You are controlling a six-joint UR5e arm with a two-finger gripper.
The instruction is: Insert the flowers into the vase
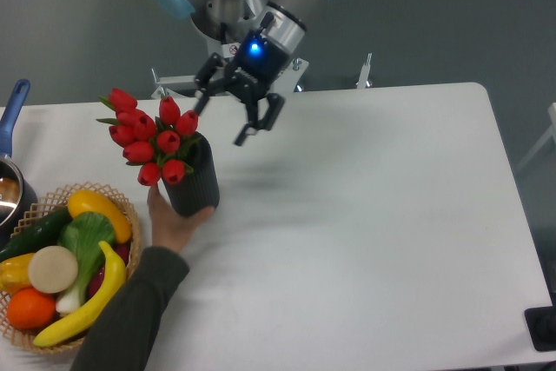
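We cannot see the stems of the flowers (149, 138): they vanish inside the vase (195, 182), and the tulip heads cover the vase's mouth and its upper side toward 9 o'clock. A person's hand (175, 219) wraps the vase's foot, hiding its base. The sleeve of that arm runs off the picture at 6 o'clock. The blue-handled pot (10, 167) is cut by the edge at 9 o'clock, as is the basket (122, 254) below it. The robot arm leaves the frame at 12 o'clock. A dark object (542, 327) at 4 o'clock is cropped beyond naming.
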